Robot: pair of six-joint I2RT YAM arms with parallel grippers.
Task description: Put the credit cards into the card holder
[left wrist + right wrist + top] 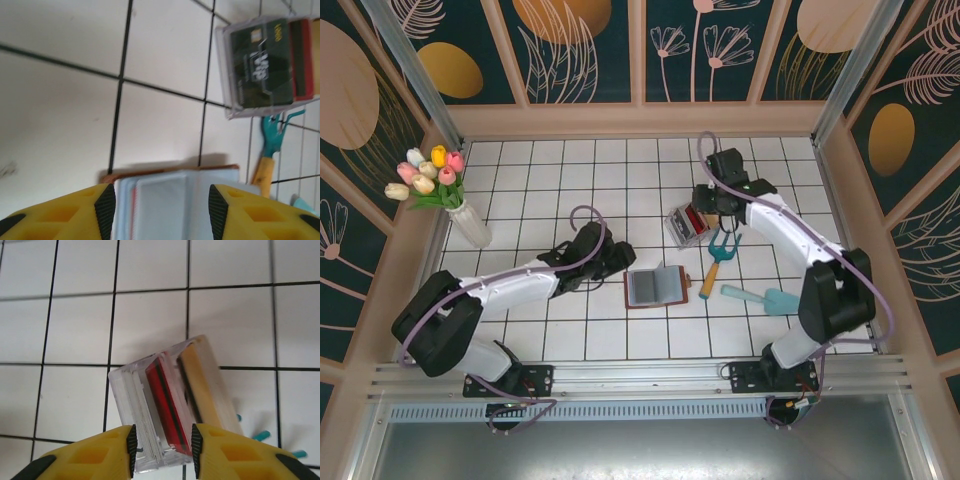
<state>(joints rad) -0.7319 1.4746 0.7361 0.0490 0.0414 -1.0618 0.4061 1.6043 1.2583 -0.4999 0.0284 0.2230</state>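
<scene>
Top external: card holder (653,287) lies open, pockets up, mid-table toward near edge. Just beyond it, toward far right, credit cards (692,222) stand on edge in clear box (677,232). At holder's left edge, left tool (617,262) released, jaws apart over pockets, grasping nothing. Right wrist: right tool (162,442) is still above box, red and tan cards (200,390) outside jaws; no card is pinched. Teal fork (718,260) lies right of holder.
</scene>
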